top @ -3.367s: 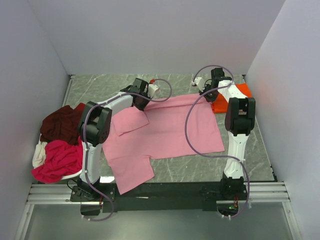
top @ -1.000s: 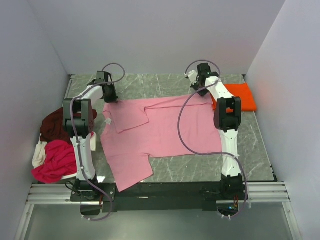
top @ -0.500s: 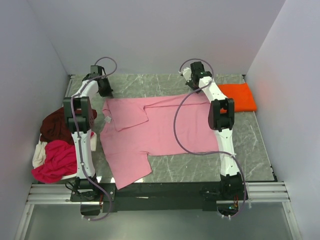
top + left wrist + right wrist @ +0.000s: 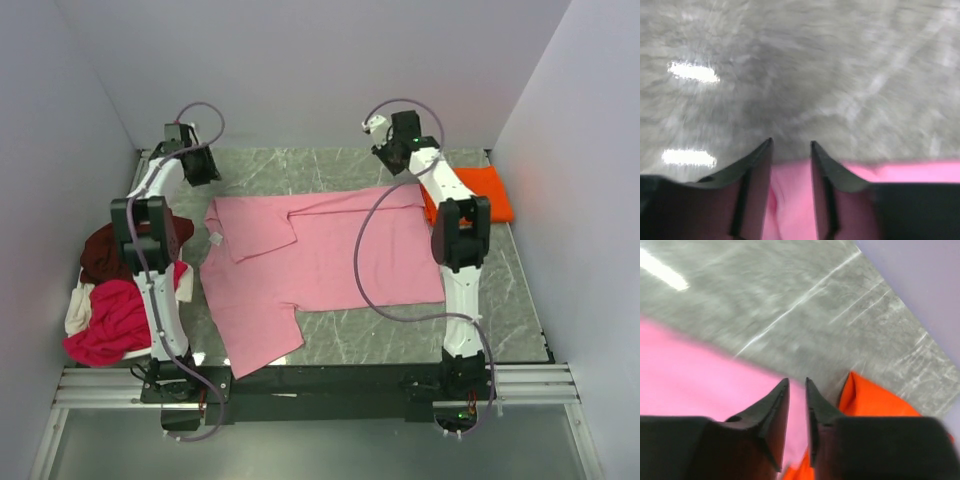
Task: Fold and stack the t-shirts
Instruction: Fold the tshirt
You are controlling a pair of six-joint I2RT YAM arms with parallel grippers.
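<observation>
The light pink short-sleeved cloth t-shirt [image 4: 330,255] lies spread flat on the grey marble-patterned table [image 4: 300,170], and both pincers hang over its far edge, at opposite corners.

The left pincer [image 4: 198,166] is spread, with nothing between its fingers. In its wrist view [image 4: 791,145] the fingertips sit right at the shirt's far edge: pink cloth [image 4: 790,205] beneath and behind them, bare table [image 4: 840,75] ahead. To the pincer's right a strip of bare table runs along the back wall [image 4: 300,70].

The right pincer [image 4: 392,152] is parted only narrowly and grips nothing. In its wrist view [image 4: 797,381] the pink edge [image 4: 685,365] runs off to the tips' left, and the folded bright orange cloth t-shirt [image 4: 875,400] lies just beside them on the right. Bare table [image 4: 790,290] stretches ahead of the tips up to the wall. The overhead view shows the orange shirt [image 4: 482,192] close to the right-hand wall, touching or just overlapping the pink shirt's corner.

Behind the left pincer, toward its arm's base, a heap holds the dark maroon t-shirt [image 4: 105,250], the magenta-red t-shirt [image 4: 115,322] and a cream t-shirt [image 4: 77,310], against the left edge. One pink sleeve [image 4: 258,232] is folded inward; another part [image 4: 260,340] reaches the table's near edge.
</observation>
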